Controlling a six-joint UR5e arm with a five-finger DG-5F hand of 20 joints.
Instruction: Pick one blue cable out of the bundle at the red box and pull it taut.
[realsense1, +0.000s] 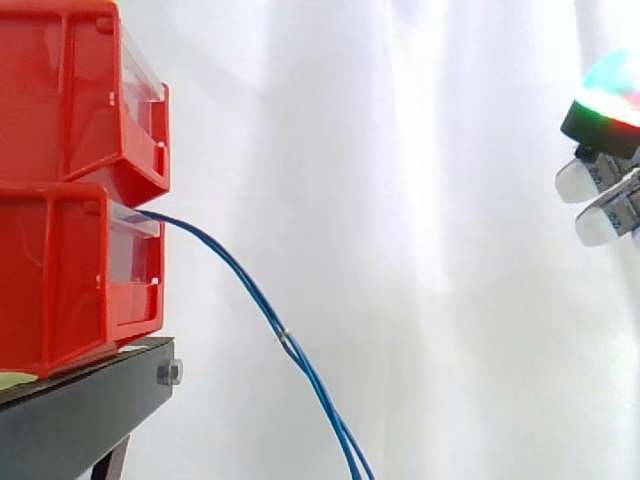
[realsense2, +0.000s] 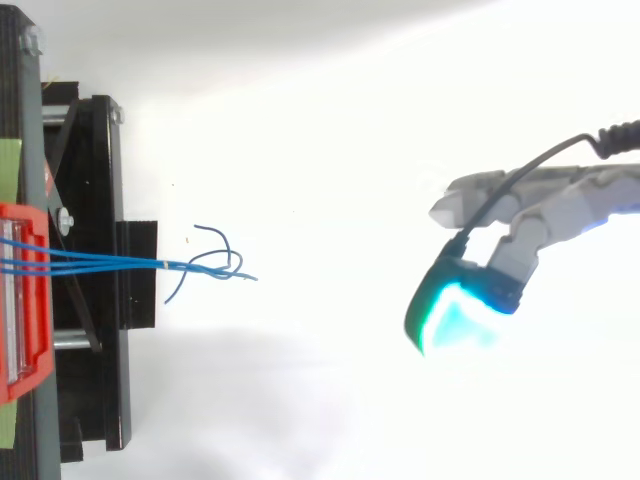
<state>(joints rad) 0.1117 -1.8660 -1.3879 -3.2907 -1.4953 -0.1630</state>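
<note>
Robot hand (realsense2: 565, 205), loose and empty, well apart from thin blue cables (realsense2: 140, 263) drooping off red box (realsense1: 60, 270)

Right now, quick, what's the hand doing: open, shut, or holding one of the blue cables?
Hand: open, fingers relaxed, holding nothing, apart from the blue cables.

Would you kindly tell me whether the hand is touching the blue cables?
Apart. In the top view, a wide gap plainly separates the hand from the loose ends of the blue cables.
</note>
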